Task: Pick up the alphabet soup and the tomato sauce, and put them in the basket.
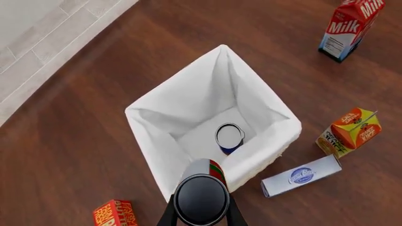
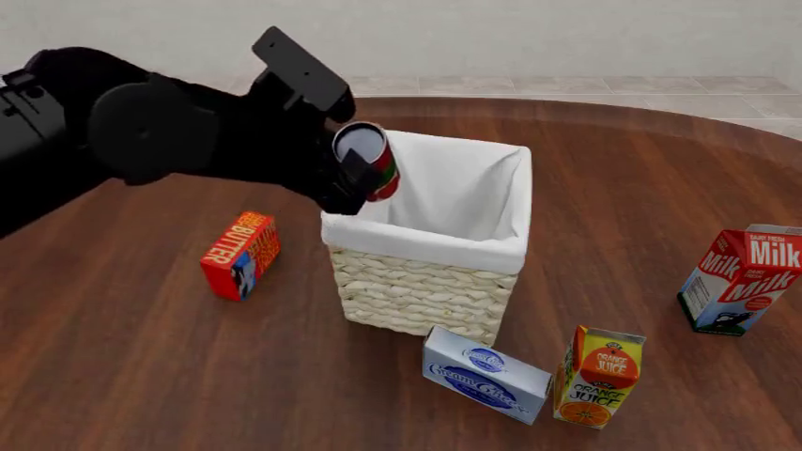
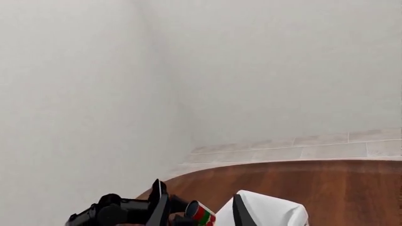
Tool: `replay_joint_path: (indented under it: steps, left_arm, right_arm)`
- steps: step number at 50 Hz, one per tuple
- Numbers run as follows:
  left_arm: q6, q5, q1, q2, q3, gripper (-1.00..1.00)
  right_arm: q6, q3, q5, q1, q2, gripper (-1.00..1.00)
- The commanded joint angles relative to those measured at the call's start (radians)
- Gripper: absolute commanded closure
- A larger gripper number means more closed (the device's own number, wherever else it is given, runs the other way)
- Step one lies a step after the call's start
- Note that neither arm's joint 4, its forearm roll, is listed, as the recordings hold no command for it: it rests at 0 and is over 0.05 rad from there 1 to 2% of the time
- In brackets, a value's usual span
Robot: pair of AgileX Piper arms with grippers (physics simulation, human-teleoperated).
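Tomato sauce (image 2: 372, 160), in left pincer (image 2: 355, 175), above basket (image 2: 433, 282)

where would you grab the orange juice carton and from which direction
Judging by the front view, the orange juice carton stands upright, so take it across its flat side walls just below the gabled top, coming straight down from above. The cream cheese box lies close on one side, so set the pincer fingers on the carton's front and back faces. The left pincer is busy with the tomato sauce.

Left gripper (image 1: 201, 212) clamping tomato sauce (image 1: 202, 193) above basket (image 1: 150, 117), another can (image 1: 230, 137) lying inside.
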State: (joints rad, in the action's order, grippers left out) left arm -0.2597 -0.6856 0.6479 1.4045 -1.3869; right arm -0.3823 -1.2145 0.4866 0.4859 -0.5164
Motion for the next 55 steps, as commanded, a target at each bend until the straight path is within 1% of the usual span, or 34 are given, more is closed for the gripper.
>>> replay_joint_path:
  steps: [1,8,11,12,14,19,25,36,44,55]
  left_arm:
    - [-0.018,0.005,-0.013,0.044,-0.054,1.0]
    - [-0.024,0.014,-0.027,0.082,-0.072,1.0]
    - [-0.025,0.014,-0.029,0.092,-0.079,1.0]
    - [-0.03,0.016,-0.033,0.102,-0.085,1.0]
    - [-0.034,0.016,-0.036,0.112,-0.091,1.0]
    - [-0.04,0.018,-0.043,0.138,-0.108,1.0]
    - [-0.039,0.023,-0.055,0.171,-0.125,1.0]
    - [-0.05,0.023,-0.075,0.228,-0.171,1.0]
    - [-0.054,0.022,-0.085,0.272,-0.205,1.0]
    - [-0.055,0.02,-0.087,0.319,-0.241,1.0]
  right_arm:
    - [-0.001,0.009,-0.005,-0.003,0.002,-1.0]
    - [-0.002,-0.012,0.066,-0.003,0.053,-1.0]
    - [-0.003,-0.015,0.077,-0.004,0.061,-1.0]
    - [-0.003,-0.029,0.108,-0.004,0.079,-1.0]
    - [-0.002,-0.044,0.137,-0.002,0.093,-1.0]
    - [-0.003,-0.063,0.174,-0.004,0.111,-1.0]
    - [-0.002,-0.057,0.157,-0.009,0.1,-1.0]
    - [-0.002,-0.067,0.169,-0.018,0.101,-1.0]
    - [-0.005,-0.045,0.129,-0.027,0.084,-1.0]
    - [-0.009,-0.062,0.168,-0.035,0.104,-1.0]
